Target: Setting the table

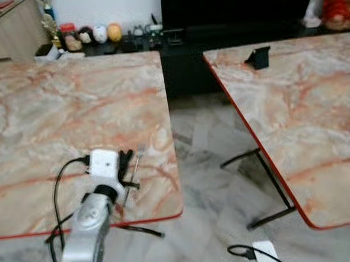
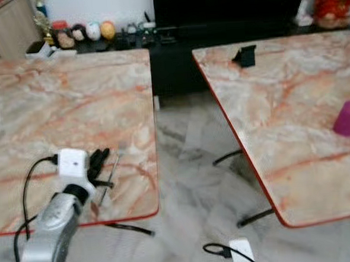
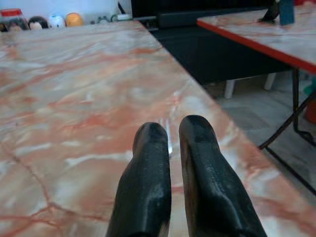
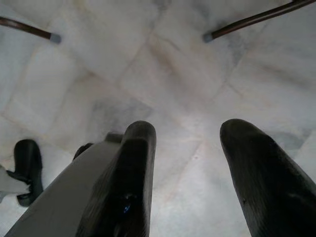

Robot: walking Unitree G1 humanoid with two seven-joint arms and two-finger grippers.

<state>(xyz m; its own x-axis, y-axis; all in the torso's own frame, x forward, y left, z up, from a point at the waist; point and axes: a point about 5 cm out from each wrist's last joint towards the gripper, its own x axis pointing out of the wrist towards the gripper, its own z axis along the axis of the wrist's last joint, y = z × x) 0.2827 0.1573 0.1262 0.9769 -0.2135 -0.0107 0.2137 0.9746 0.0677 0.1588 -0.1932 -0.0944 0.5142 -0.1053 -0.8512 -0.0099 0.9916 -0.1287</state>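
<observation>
A silver fork (image 1: 136, 169) lies on the left marble table (image 1: 55, 114) near its front right corner, tines pointing away from me. My left gripper (image 1: 125, 159) hovers low over the table just left of the fork. In the left wrist view its fingers (image 3: 148, 163) stand slightly open, with only a thin bright sliver in the slit between them. A pink cup (image 2: 348, 118) stands on the right marble table (image 2: 280, 95) near its right side. My right gripper (image 4: 187, 131) hangs open over the pale floor tiles with nothing between its fingers.
A tiled gap (image 1: 207, 164) separates the two red-edged tables, with black table legs (image 1: 274, 190) in it. A small black stand (image 1: 258, 57) sits at the back of the right table. A dark low cabinet (image 1: 175, 42) with small ornaments (image 1: 100, 33) runs along the far wall.
</observation>
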